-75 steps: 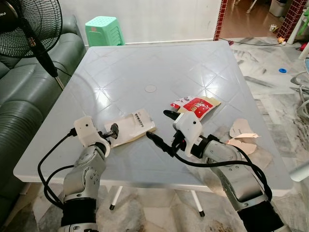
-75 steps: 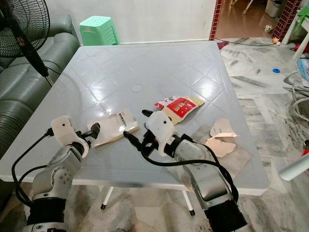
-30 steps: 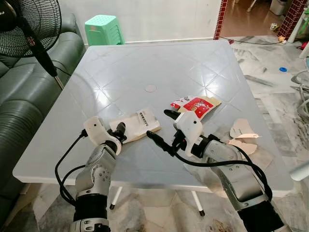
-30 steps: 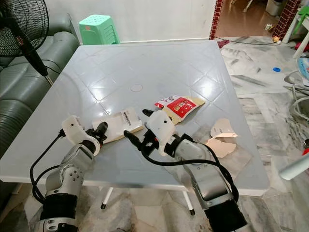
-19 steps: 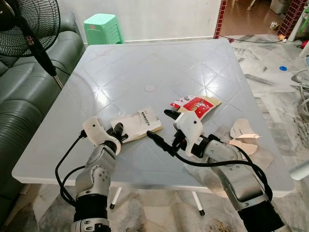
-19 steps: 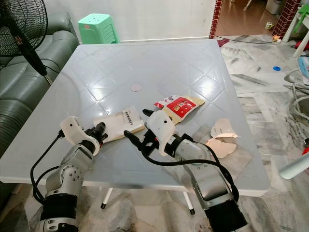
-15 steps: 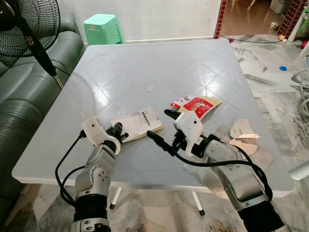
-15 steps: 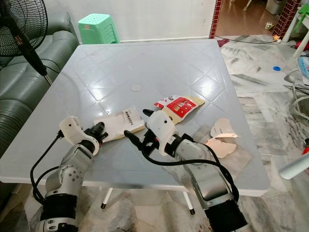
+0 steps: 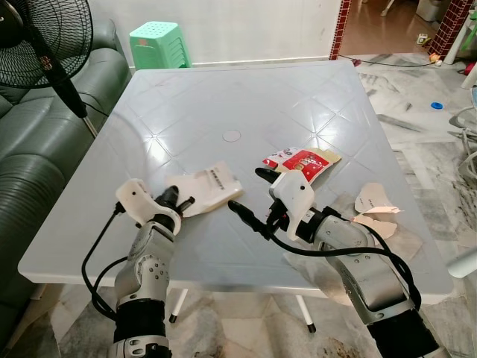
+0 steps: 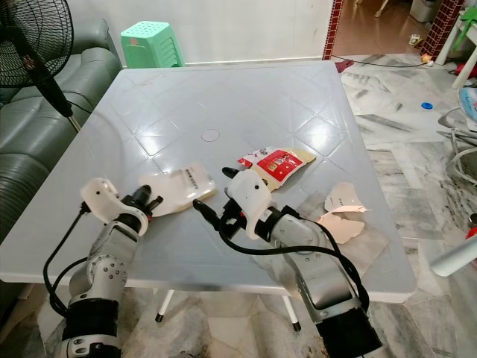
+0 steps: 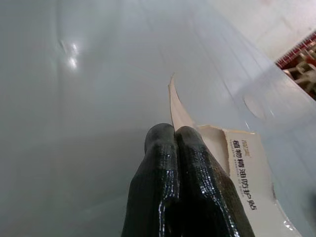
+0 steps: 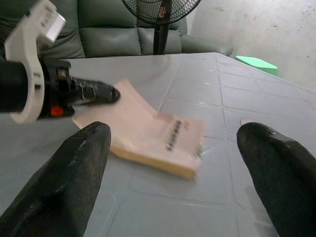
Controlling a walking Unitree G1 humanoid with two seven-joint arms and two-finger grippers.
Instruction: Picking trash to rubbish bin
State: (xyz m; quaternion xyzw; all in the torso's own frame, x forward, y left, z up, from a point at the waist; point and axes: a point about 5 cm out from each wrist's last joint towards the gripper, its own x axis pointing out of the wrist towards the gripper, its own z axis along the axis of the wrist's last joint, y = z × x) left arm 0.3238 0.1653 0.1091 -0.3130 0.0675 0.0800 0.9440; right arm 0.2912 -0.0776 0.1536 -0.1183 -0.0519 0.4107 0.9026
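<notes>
Cream packet point(image 9: 207, 185) is pinched at its near corner by the left claw point(image 9: 177, 199), fingers pressed together on it; the gripped end is lifted and curled, the far end low over the desk point(image 9: 246, 97). Just beside it the right claw point(image 9: 248, 195) is held with fingers spread wide, nothing between them. Beyond that claw, a red snack wrapper point(image 9: 302, 162) lies flat.

The left gripper point(image 9: 181, 198), clamped on the cream packet point(image 9: 207, 183), has drawn back, lifting its near edge off the table point(image 9: 246, 104).
</notes>
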